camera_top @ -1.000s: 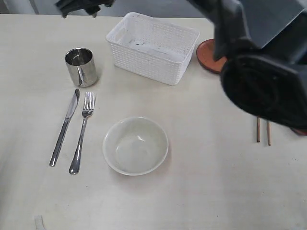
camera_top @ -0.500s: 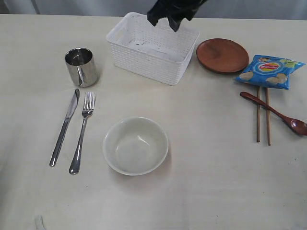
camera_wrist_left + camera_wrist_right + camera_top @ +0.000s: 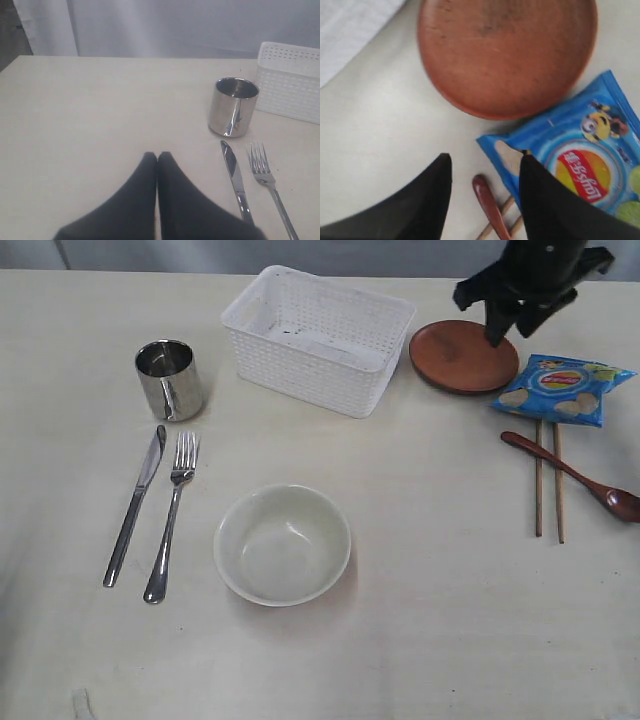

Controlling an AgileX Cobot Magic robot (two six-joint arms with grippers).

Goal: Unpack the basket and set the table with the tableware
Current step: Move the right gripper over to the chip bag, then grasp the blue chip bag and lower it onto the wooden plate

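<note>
— White perforated plastic forms the basket (image 3: 318, 340); it is set near the far edge of the table (image 3: 440, 640), about the middle, and its inside is only partly shown
— And the tableware, where is it laid?
— A steel cup (image 3: 169, 379) is stood left of the basket. A knife (image 3: 135, 507) and a fork (image 3: 172, 517) are laid side by side nearer the front, not touching. A pale bowl (image 3: 282, 544) is placed right of the fork. A brown plate (image 3: 450, 360) is set just right of the basket, apart from it
— Can any writing be read?
— Only on the blue chip bag (image 3: 592, 150), just beside the plate. White characters are printed on a red oval, giving the brand name Lay's, next to a yellow goggled cartoon figure. The bag is laid over the tops of the chopsticks (image 3: 538, 485), which are crossed by a wooden spoon (image 3: 570, 475)
— And the grippers?
— The right gripper (image 3: 513, 330) is held above the plate's right rim, jaws parted, nothing grasped. The left gripper (image 3: 157, 156) is clenched on nothing, over bare table beside the knife. Wide bare tabletop is seen between bowl and chopsticks, and along the front edge
</note>
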